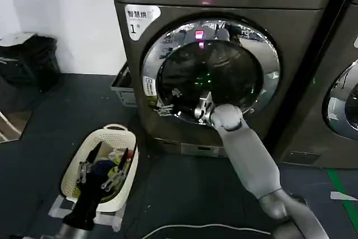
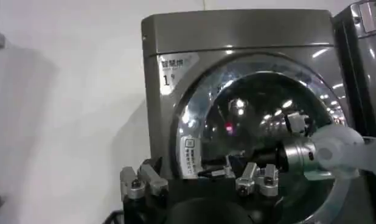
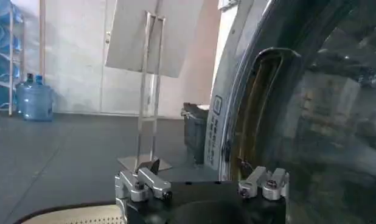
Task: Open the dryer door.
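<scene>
The dryer door [image 1: 210, 71], a chrome ring around dark domed glass, sat on the front of the machine marked with the white "1" label [image 1: 136, 22], and from the head view it looked shut or barely cracked, ring roughly flush with the front panel. The right arm reached across the glass to the lower left of the ring, putting the right gripper [image 1: 202, 110] close against the door, probably because the handle or latch sits low on the ring's inner edge. In the right wrist view the right gripper's fingers [image 3: 142, 182] stood apart, released, nothing between them, facing the door edge where a recessed slot [image 3: 261, 103] ran along the ring, likely the pull point. So it was lined up for a hook or grasp, not yet gripping. The left gripper [image 1: 103, 174] hung low over the laundry basket [image 1: 120, 132] on the floor, well apart from the door, parked; the left wrist view showed its fingers [image 2: 136, 182] spread, holding nothing, camera aimed at the door as if just watching. Neighbouring machine's door [image 1: 344, 104] sat at the right edge, not involved. Task judged early: door still to be pulled.
</scene>
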